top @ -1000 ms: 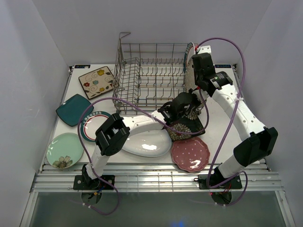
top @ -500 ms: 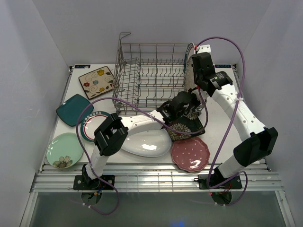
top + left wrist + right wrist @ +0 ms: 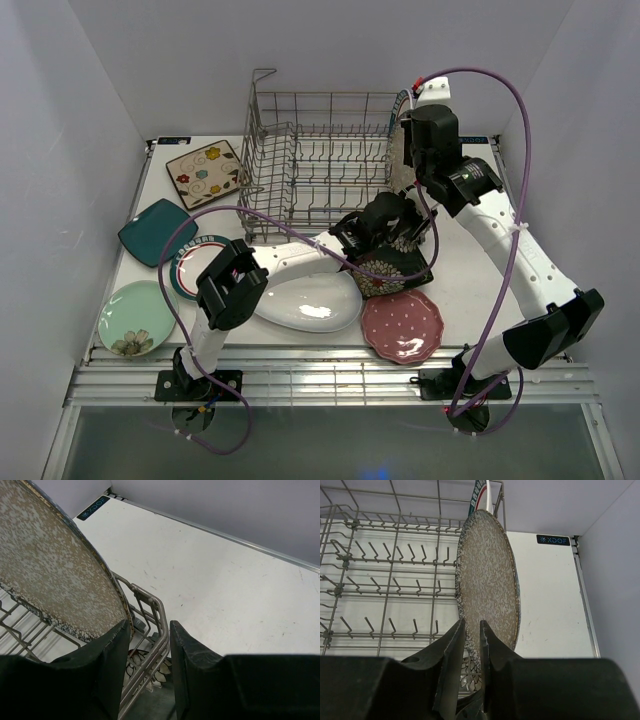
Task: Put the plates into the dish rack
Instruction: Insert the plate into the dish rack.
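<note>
Left claw has widened beside speckled plate upright in dish rack.

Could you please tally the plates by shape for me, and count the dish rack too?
Square plates: 3 (cream floral, teal, black floral)
Round plates: 4 (pale green, teal-rimmed on the table, speckled grey, teal-rimmed in the rack)
Oval plates: 1 (white)
Scalloped plates: 1 (pink)
Dish racks: 1
Total: 10
</note>
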{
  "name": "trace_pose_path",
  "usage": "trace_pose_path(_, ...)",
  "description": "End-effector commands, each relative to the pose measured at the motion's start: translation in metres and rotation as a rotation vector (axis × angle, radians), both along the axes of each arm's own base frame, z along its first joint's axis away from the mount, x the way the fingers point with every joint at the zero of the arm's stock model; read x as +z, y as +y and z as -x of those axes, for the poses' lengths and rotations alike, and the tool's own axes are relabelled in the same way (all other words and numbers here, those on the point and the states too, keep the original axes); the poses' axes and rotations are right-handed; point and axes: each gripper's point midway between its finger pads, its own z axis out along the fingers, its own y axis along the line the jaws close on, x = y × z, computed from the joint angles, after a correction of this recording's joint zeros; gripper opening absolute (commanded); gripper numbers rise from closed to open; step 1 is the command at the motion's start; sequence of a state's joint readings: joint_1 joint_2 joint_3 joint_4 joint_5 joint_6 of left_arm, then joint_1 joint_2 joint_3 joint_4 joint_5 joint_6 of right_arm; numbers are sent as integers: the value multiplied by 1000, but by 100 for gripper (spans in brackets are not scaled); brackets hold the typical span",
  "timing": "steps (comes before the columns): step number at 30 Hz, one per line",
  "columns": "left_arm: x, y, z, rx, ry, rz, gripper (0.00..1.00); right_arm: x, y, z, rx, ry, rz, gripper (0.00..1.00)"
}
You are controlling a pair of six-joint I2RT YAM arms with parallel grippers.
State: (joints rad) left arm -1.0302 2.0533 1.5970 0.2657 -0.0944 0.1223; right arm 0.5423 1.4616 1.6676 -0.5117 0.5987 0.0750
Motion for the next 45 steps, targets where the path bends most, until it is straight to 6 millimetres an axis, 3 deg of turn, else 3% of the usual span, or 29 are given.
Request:
trace_pose_path(1, 42, 4, 4, -8, -25, 63, 48, 23, -2, -2, -11, -70, -41, 24)
trace_pose_path(4, 45, 5, 4, -5, -29, 66, 48, 24, -2, -1, -11, -74, -42, 24)
trace_pose_path(10, 59, 7, 4, 2, -48, 82, 65, 27, -4, 2, -14, -88, -51, 25)
trace_pose_path(18, 74, 14, 8, -3, -61, 101, 88, 33, -9, 10, -18, -122, -79, 43)
trace_pose_path(24, 87, 23, 13, -3, -81, 108, 98, 41, -13, 23, 5, -192, -128, 67)
trace_pose_path(25, 84, 25, 13, 0, -83, 99, 98, 40, -14, 26, 8, -196, -132, 76)
trace_pose_path(30, 93, 35, 17, 5, -102, 100, 98, 37, -17, 31, 3, -199, -142, 96)
trace_pose_path(31, 95, 37, 18, 5, -103, 101, 98, 37, -22, 33, -18, -203, -146, 97)
trace_pose_path(32, 93, 39, 19, 5, -102, 96, 98, 32, -25, 33, -37, -196, -149, 90)
trace_pose_path(35, 99, 47, 22, 9, -109, 100, 98, 34, -34, 41, -80, -229, -194, 90)
trace_pose_path(36, 100, 48, 23, 12, -114, 98, 98, 23, -36, 42, -92, -219, -200, 90)
trace_pose_path(38, 110, 56, 25, 20, -129, 108, 98, 29, -41, 51, -91, -256, -234, 90)
trace_pose_path(39, 109, 59, 26, 27, -134, 100, 98, 19, -42, 54, -91, -244, -232, 90)
trace_pose_path(40, 117, 64, 27, 33, -142, 110, 98, 26, -46, 62, -90, -266, -262, 90)
trace_pose_path(45, 129, 84, 36, 46, -149, 128, 98, 20, -55, 86, -73, -298, -327, 90)
